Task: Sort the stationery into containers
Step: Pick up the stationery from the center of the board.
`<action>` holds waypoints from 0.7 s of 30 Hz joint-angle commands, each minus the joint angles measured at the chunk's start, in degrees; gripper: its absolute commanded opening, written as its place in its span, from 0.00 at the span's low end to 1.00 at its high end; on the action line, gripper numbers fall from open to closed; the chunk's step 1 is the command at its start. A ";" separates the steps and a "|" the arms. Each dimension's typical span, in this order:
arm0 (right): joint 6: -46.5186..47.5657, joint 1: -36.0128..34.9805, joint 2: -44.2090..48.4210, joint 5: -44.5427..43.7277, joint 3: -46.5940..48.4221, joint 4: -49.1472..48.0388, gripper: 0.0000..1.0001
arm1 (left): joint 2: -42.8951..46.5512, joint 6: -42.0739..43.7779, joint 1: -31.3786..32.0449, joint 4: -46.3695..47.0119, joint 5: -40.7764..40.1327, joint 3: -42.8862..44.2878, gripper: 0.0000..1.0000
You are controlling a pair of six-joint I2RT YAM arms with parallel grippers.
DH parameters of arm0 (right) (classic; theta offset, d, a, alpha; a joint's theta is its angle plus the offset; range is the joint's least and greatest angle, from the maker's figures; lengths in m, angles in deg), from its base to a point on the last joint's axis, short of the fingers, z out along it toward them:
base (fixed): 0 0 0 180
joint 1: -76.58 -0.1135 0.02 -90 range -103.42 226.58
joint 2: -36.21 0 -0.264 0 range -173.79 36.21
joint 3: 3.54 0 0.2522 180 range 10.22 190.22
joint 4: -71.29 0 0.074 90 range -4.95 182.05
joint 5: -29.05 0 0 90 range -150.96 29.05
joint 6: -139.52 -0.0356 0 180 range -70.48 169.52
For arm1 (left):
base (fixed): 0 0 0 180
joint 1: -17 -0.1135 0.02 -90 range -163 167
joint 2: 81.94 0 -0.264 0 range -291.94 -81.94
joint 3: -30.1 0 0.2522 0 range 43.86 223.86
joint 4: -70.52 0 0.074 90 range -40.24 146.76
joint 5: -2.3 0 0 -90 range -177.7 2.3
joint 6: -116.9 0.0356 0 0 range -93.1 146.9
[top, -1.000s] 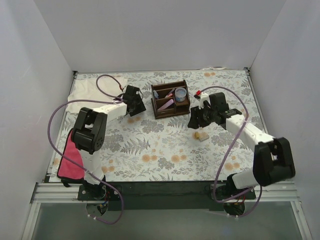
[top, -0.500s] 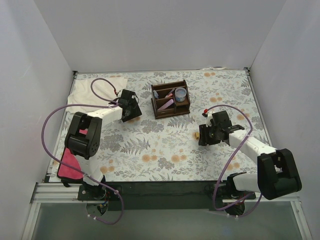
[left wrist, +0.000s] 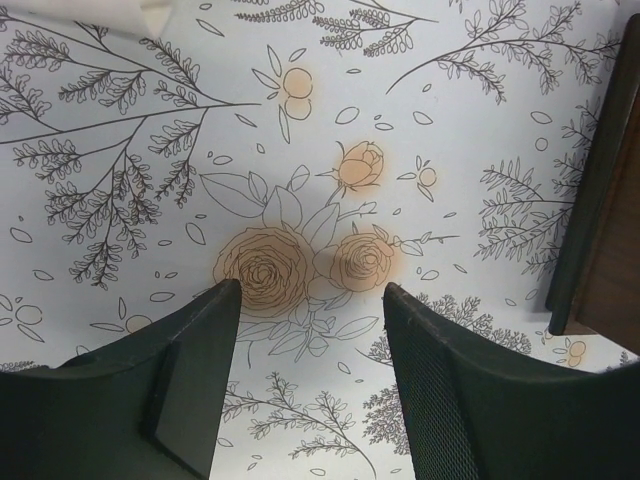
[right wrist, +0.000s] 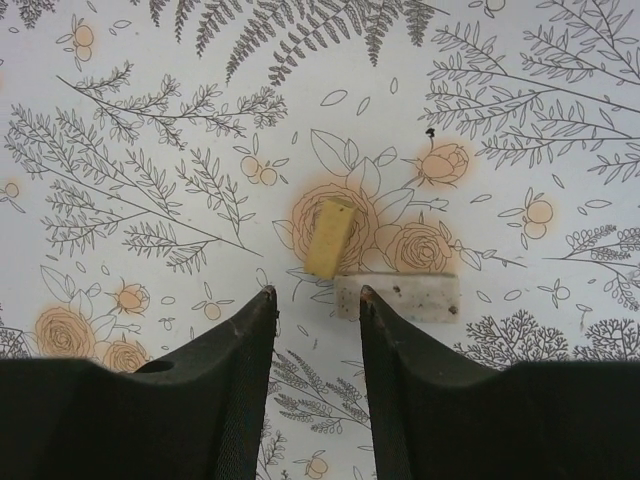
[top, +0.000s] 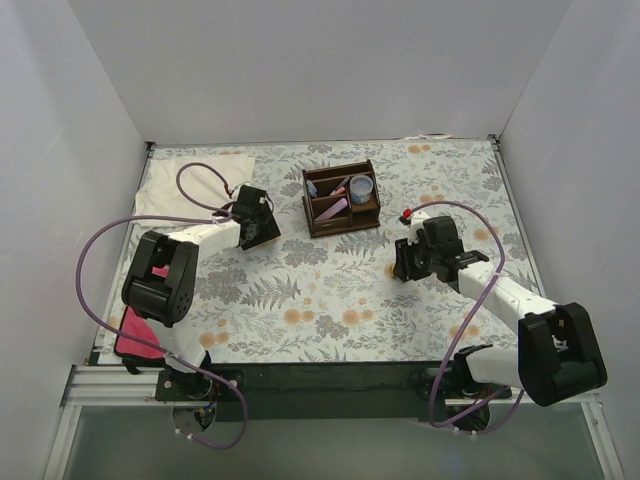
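**A:** Which step is this?

**B:** Picking up, I'd judge. The right gripper [right wrist: 316, 292] hovers with its fingers spread and empty. The tan block [right wrist: 329, 236] sits at its 9 o'clock, and a pale speckled bar [right wrist: 398, 297] lies just beside the block, at its 4 o'clock.

**A:** Next?

**B:** Drop straight down, close on the block alone, then carry it to the organiser [top: 341, 198] at 11 o'clock.

**A:** And the left gripper [left wrist: 312, 290]?

**B:** Spread and empty, low over the floral tablecloth [left wrist: 450, 120] at the organiser's 9 o'clock.

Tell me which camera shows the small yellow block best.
The right wrist view: the yellow block lies unobstructed just beyond the open right gripper, next to a white speckled block. In the top external view the right gripper covers it. The left wrist view misses it entirely.
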 commanded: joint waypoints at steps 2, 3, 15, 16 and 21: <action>0.92 -0.75 -1.55 1.60 0.92 -5.37 0.45 | 5.08 1.24 0.05 0.75 -0.64 -0.93 0.58; 0.83 -0.84 -2.68 1.42 1.01 -5.65 0.45 | 5.17 1.42 0.05 0.66 -0.81 -1.10 0.58; 0.04 -1.28 -7.18 0.63 2.06 -5.91 0.34 | 5.17 1.33 0.14 0.83 -0.20 -0.66 0.58; 0.13 -1.28 -7.27 0.54 2.15 -5.91 0.28 | 5.08 1.42 0.05 0.83 -0.11 -0.49 0.58; 1.79 -1.28 -7.01 1.77 2.68 -6.26 0.01 | 4.64 1.24 0.14 1.01 0.16 -0.49 0.58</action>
